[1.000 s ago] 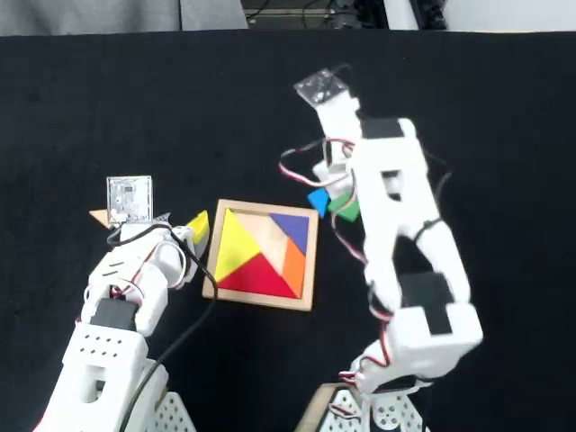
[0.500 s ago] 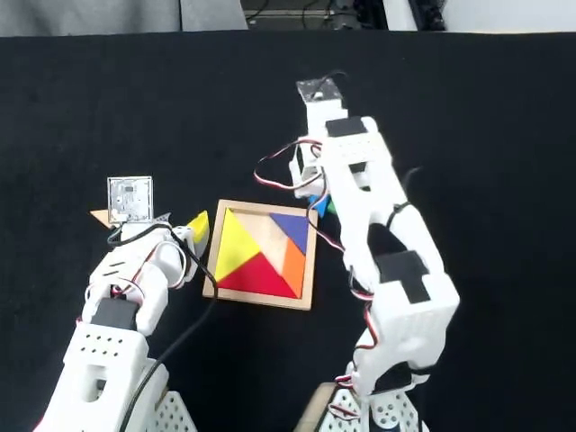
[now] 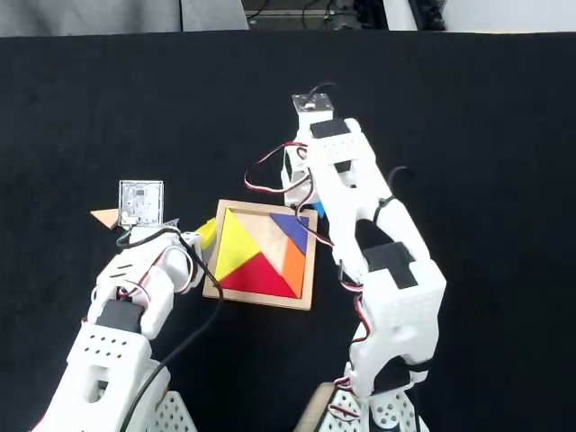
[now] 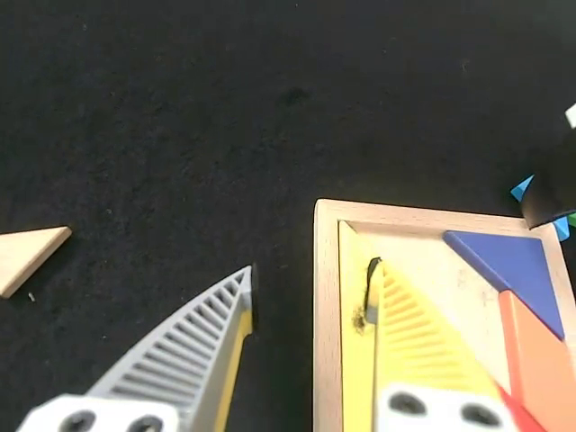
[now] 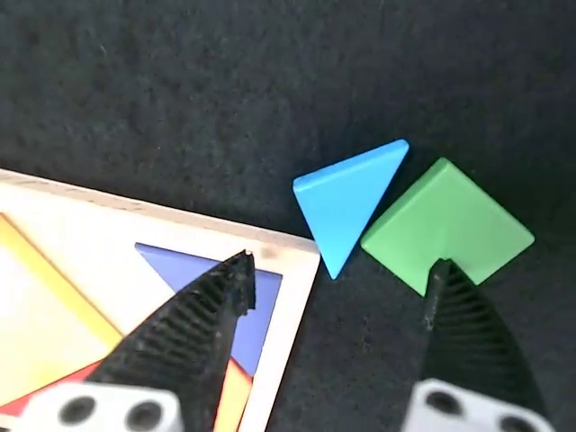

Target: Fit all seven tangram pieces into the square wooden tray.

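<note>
The square wooden tray (image 3: pixel 309 270) holds a large yellow triangle (image 3: pixel 236 247), a red triangle (image 3: pixel 259 277), an orange piece (image 3: pixel 293 261) and a dark blue piece (image 3: pixel 292 229). My left gripper (image 4: pixel 310 292) is open in the air beside the tray's left wall (image 4: pixel 326 315). My right gripper (image 5: pixel 342 270) is open just off the tray's far right corner (image 5: pixel 288 247), above a light blue triangle (image 5: pixel 346 202) and a green piece (image 5: pixel 445 225) that touch each other. A plain wooden triangle (image 3: pixel 105 217) lies left of the tray.
Black cloth covers the whole table (image 3: pixel 468 135). The right arm's body (image 3: pixel 360 225) hangs over the tray's right side and hides most of the blue and green pieces from above. Part of the tray floor (image 3: pixel 268 232) between the yellow and dark blue pieces is bare.
The right arm has swung left toward the tray's far right corner, covering the blue and green pieces from above. The left gripper has shifted slightly right, toward the tray.
</note>
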### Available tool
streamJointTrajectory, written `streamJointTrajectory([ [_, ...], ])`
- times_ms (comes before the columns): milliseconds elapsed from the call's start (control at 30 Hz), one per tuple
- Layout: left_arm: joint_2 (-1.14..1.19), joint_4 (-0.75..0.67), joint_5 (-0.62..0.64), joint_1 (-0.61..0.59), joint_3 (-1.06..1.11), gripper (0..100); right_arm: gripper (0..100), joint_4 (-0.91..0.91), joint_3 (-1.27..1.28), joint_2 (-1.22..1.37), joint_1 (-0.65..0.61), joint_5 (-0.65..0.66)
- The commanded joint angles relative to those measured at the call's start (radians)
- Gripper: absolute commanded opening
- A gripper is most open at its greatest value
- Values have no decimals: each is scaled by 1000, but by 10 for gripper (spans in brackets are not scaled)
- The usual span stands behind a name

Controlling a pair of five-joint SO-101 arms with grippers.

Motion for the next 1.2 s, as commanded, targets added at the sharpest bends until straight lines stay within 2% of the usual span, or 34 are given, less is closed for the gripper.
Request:
streamJointTrajectory([
  [0,-14,-14,-8,15,-5,209,296,8,-51,-8,-15,-23],
  [100,-14,-12,-6,15,-4,209,243,6,-59,-7,-28,-66],
  [233,-12,-12,-6,16,-4,209,202,-6,-77,-7,-81,-61],
  [467,-14,-9,-6,16,-2,209,269,-8,-116,-1,-107,-68],
  [700,-11,-9,-6,16,-2,209,269,-8,-209,128,-9,-69],
  [967,-11,-9,-6,16,-2,209,269,54,-364,216,-2,-109],
  [1167,-11,-9,-6,16,-2,209,269,37,-366,222,11,-123],
])
